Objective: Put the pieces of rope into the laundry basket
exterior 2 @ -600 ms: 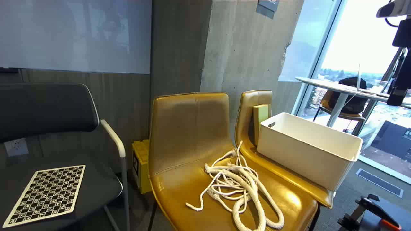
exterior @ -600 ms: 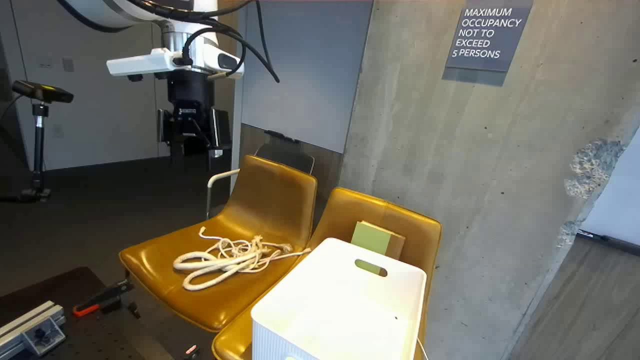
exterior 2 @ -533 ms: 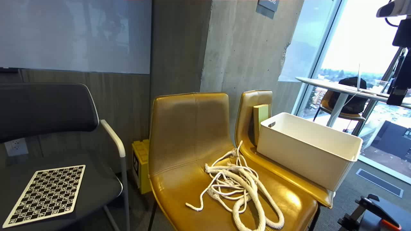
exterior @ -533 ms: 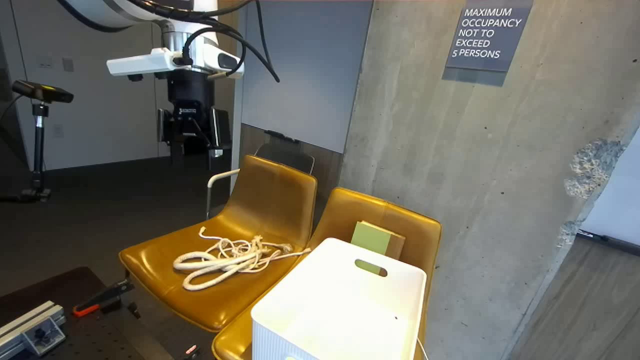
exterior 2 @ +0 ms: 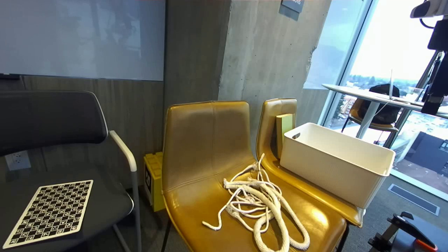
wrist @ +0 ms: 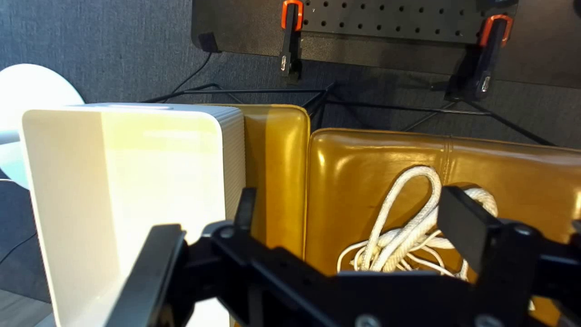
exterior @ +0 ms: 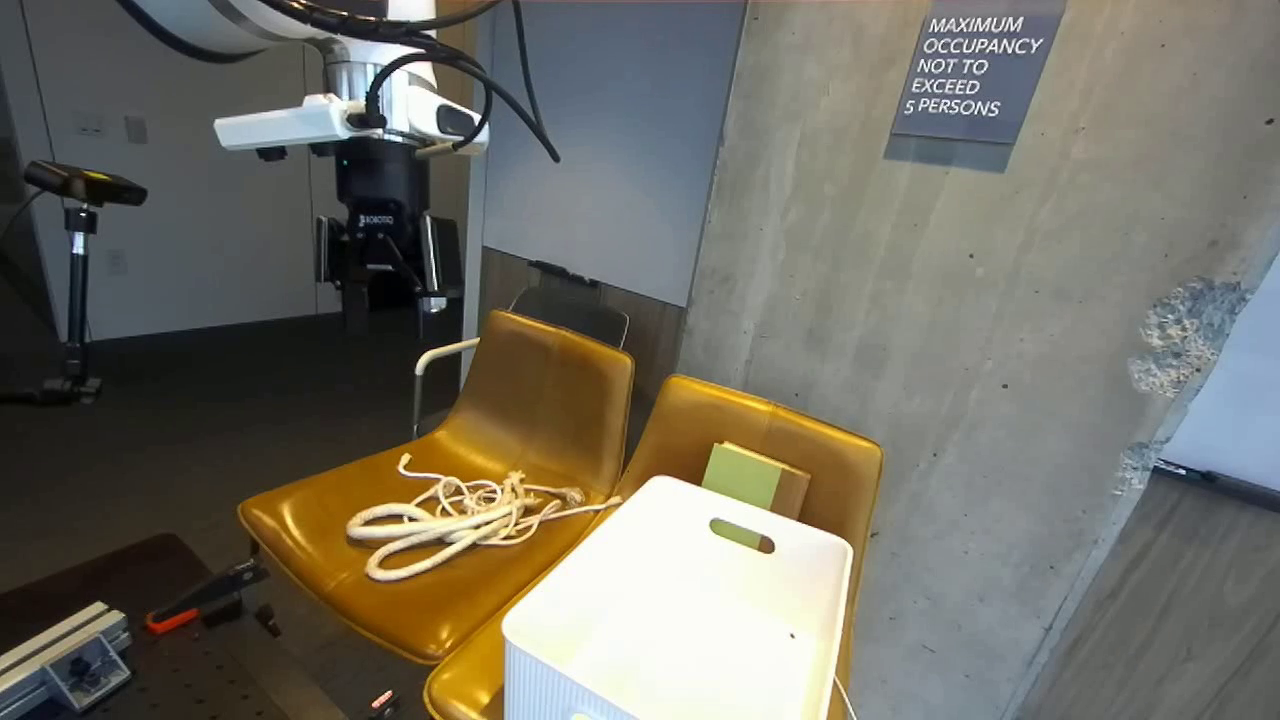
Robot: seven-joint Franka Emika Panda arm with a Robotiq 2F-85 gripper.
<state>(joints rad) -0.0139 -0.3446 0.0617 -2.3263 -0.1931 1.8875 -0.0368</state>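
Note:
Several off-white rope pieces, thick and thin, lie in one tangled pile on the seat of a mustard leather chair. The rope shows in both exterior views and in the wrist view. The white laundry basket stands on the neighbouring mustard chair; it also shows in an exterior view and in the wrist view. No rope shows inside it. My black gripper hangs well above the chairs, pointing down. In the wrist view the gripper has its fingers wide apart with nothing between them.
A green book leans on the chair back behind the basket. A dark table with orange-tipped clamps borders the seats. A concrete wall stands behind. A black chair holds a patterned board.

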